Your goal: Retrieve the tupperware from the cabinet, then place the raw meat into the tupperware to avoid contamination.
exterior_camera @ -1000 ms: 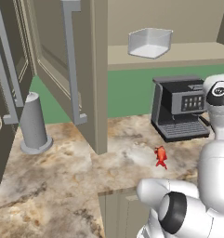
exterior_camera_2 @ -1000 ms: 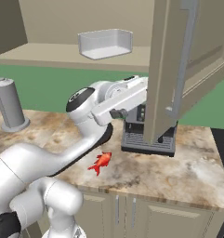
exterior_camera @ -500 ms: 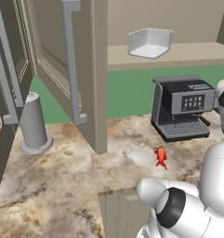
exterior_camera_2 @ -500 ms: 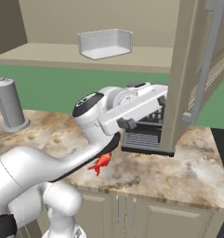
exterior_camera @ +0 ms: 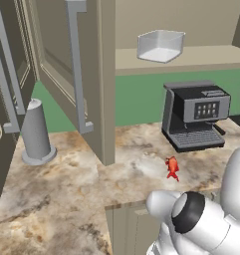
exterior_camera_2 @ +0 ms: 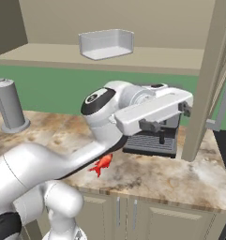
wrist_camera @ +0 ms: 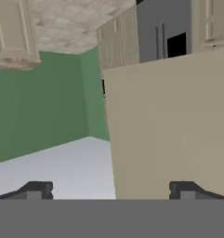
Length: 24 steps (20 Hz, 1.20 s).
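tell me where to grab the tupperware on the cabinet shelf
Probably pinch one low side wall of the tupperware, coming from the open front of the cabinet. It sits upright, open-topped, so the thin rim suits the open pincer.

One tupperware [exterior_camera: 160, 46] is counted on the cabinet [exterior_camera: 191, 58] shelf, toward its middle. On the bench [exterior_camera: 66, 184], one piece of raw meat [exterior_camera: 172, 167] is seen near the front edge, one coffee machine [exterior_camera: 195, 113] toward the back edge, and one grey cylinder [exterior_camera: 36, 132] toward the bench's left end. Two open cabinet doors are counted, one [exterior_camera: 84, 74] at the left and one [exterior_camera_2: 213, 79] at the right, and two dark fingers [wrist_camera: 36, 189] are seen in the hand view.
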Available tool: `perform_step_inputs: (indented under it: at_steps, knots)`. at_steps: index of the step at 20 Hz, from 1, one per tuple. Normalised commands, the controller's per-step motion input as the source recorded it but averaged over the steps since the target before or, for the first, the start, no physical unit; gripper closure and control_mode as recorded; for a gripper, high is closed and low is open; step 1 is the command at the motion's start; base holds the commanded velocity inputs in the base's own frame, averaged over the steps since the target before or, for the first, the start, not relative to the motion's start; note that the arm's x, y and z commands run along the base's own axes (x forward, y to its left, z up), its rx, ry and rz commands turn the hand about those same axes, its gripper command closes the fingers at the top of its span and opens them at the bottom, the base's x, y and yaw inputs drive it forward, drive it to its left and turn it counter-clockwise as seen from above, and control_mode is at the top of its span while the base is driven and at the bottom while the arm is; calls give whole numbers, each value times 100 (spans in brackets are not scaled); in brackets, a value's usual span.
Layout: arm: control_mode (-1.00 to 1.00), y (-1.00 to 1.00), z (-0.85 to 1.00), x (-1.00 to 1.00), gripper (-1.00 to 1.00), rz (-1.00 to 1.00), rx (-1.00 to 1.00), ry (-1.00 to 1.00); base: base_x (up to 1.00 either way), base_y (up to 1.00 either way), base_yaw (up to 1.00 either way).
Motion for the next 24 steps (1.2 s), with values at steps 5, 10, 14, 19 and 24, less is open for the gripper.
perform_step_inputs:
  at_steps: [5, 10, 14, 19, 24]
  knots:
    - [-100, 43, -2, 0, -100, -1, 0, -1, 0, 0, 0]
    - [-100, 97, -7, -2, -100, 2, 0, -9, 0, 0, 0]
    - [-100, 74, -8, 15, -100, 0, 6, -11, 0, 0, 0]
    - [-100, 67, -32, 4, -100, -2, 13, -27, 0, 0, 0]
    - [-100, 14, -10, 1, -100, -7, 15, -48, 0, 0, 0]
